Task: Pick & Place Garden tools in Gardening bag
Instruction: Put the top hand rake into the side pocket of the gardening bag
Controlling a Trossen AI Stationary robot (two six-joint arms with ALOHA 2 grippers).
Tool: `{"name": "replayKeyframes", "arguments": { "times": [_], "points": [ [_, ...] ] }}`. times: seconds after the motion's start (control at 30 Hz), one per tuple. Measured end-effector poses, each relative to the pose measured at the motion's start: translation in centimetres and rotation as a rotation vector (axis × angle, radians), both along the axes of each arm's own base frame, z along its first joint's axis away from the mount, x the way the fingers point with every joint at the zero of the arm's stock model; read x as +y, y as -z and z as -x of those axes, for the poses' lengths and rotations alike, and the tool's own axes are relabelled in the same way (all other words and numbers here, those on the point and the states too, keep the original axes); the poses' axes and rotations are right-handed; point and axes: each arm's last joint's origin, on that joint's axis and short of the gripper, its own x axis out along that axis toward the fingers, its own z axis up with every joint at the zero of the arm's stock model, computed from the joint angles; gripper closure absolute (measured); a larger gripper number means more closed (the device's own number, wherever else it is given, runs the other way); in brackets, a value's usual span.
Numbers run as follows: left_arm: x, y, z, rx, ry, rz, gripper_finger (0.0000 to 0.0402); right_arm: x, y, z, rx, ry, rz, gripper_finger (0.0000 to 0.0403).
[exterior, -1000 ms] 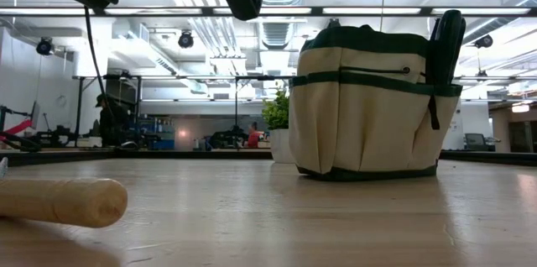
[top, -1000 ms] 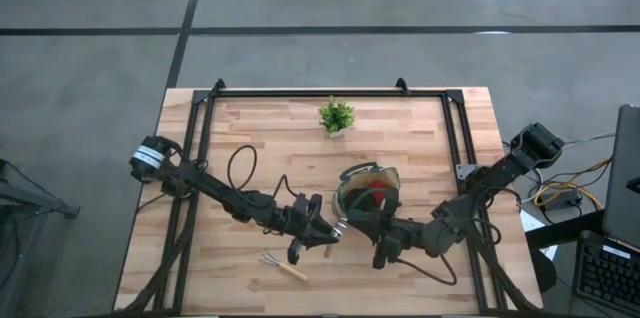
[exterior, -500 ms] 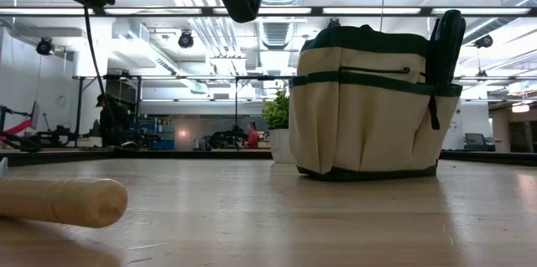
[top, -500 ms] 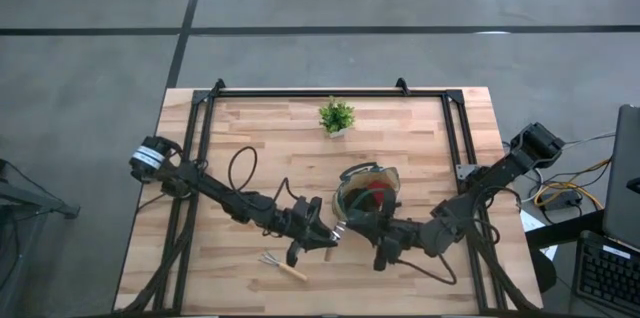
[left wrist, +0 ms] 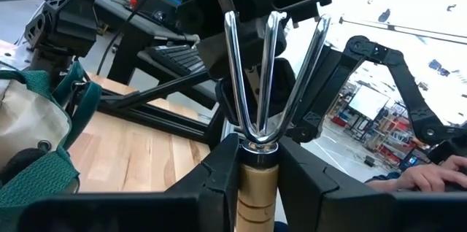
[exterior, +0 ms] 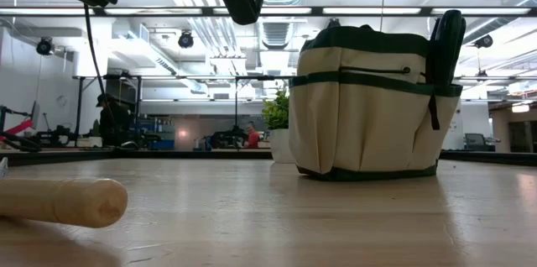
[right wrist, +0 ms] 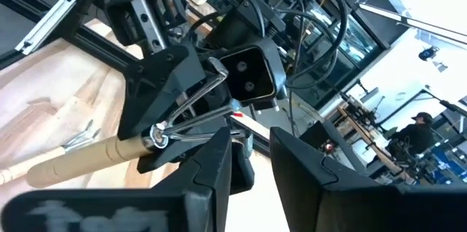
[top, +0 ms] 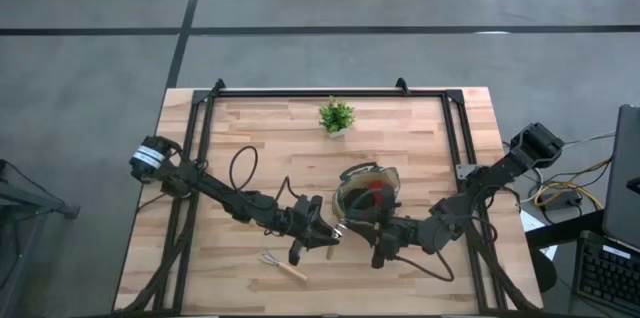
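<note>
My left gripper (top: 322, 231) is shut on a wooden-handled mini rake (left wrist: 266, 79), held above the table just left of the khaki gardening bag (top: 365, 193). The rake's metal tines (right wrist: 195, 104) point toward my right gripper (top: 377, 248), which is open and empty by the bag's near side. A second rake (top: 283, 265) lies flat on the table near the front edge; its handle shows in the low view (exterior: 63, 201). The bag stands upright on its base (exterior: 369, 99), with a red-and-black glove inside (top: 374, 190) and a dark shears handle (exterior: 445, 42) in a side pocket. My left gripper pinches the rake's wooden handle (left wrist: 257, 177) between its two fingers, right below the metal collar at the tine end. The fingers point across the handle. The rake is lifted clear of the table, with its tines sticking out past the fingertips toward the table's right.
A small green potted plant (top: 337, 116) stands at the far middle of the table, behind the bag. A black frame (top: 330, 91) runs along the table's far edge and sides. Bare wood lies at the left (top: 230, 128) and at the far right.
</note>
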Motion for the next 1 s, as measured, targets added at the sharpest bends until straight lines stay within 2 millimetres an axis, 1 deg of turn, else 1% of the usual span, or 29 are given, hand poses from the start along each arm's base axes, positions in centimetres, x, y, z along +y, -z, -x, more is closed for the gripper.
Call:
{"name": "replayKeyframes", "arguments": {
  "times": [0.1,0.2,0.3,0.47,0.5,0.77,0.87,1.0],
  "points": [
    [-0.03,0.00,-0.04,0.005,0.001,-0.002,0.0324,-0.12,0.01,-0.08,0.001,0.004,0.001,0.0308],
    [-0.05,-0.01,-0.03,0.005,0.002,-0.002,0.0322,-0.23,0.07,-0.14,0.006,0.008,0.003,0.0314],
    [-0.05,-0.01,-0.03,0.004,0.002,-0.002,0.0322,-0.26,0.21,-0.14,0.019,0.009,0.012,0.0335],
    [-0.05,-0.01,-0.03,0.004,0.002,-0.002,0.0323,-0.39,0.57,-0.17,0.047,0.015,0.016,0.0387],
    [-0.05,-0.01,-0.03,0.004,0.002,-0.002,0.0323,-0.39,0.56,-0.17,0.046,0.015,0.013,0.0390],
    [-0.04,0.08,0.00,0.008,0.003,-0.004,0.0322,-0.37,0.51,-0.18,0.041,0.011,0.003,0.0394],
    [-0.05,0.13,0.03,0.009,0.007,-0.007,0.0322,-0.23,0.53,-0.20,0.044,-0.039,-0.010,0.0394],
    [-0.08,0.15,0.04,0.009,0.012,-0.010,0.0322,-0.16,0.57,-0.21,0.047,-0.063,-0.032,0.0376]
  ]
}}
